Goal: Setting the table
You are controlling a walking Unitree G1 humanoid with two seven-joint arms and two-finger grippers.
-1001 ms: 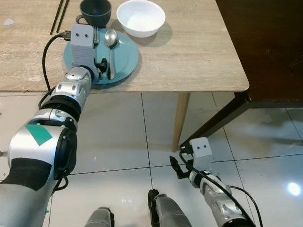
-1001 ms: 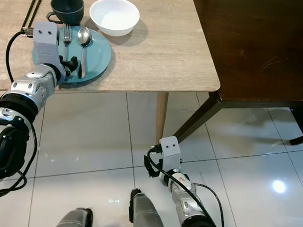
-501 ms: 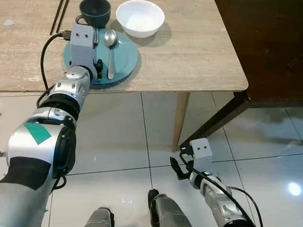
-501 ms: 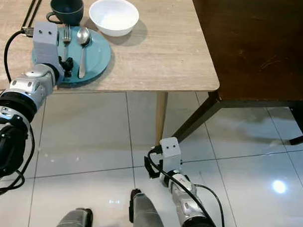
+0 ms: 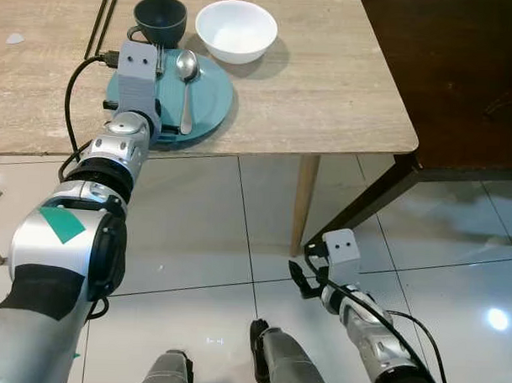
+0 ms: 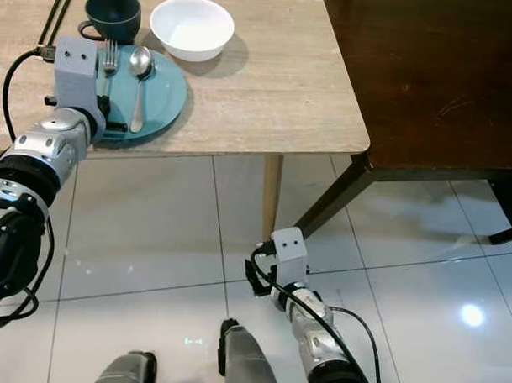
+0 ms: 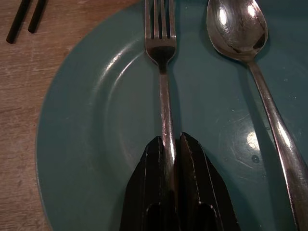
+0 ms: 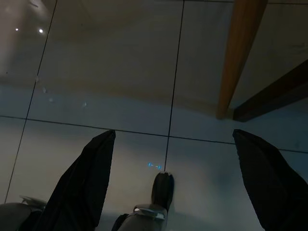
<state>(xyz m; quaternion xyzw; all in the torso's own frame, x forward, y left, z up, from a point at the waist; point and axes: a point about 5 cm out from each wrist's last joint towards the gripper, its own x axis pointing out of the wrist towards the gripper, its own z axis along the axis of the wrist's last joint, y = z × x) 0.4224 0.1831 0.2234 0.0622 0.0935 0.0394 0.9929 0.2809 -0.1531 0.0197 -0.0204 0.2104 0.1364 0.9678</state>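
Jaws of the left gripper (image 7: 171, 144): clenched on the fork (image 7: 162, 62) at its handle, the two black fingers (image 7: 149, 178) pressed to either side of the stem. Left wrist view: fork lies flat on the teal plate (image 7: 82, 125), long axis running straight out from the jaws, tines at the far end, handle end hidden between the fingers. Spoon (image 7: 240, 38) lies on the same plate, beside the fork and not touching it, bowl level with the tines, its handle angling slightly away from the jaws. Two dark chopsticks (image 7: 26, 17) lie off the plate on the worktop (image 7: 19, 96). Left eye view: left arm reaches over the near edge of the worktop, wrist above the plate's near-left part; fork tines (image 5: 160, 64) show just beyond the wrist housing, pointing toward the dark cup (image 5: 160, 17), which stands at the plate's far rim. White bowl (image 5: 236, 28) stands just beside the cup. Right eye view: right gripper (image 6: 260, 280) hangs idle low over the tiled floor, well apart from the worktop; the left arm is plainly the nearer. Right wrist view: right fingers (image 8: 82, 183) spread wide, released, nothing between them. Judgement: the coming move turns on the fork's axis being in line with the jaws, so a lift would carry it lengthwise.
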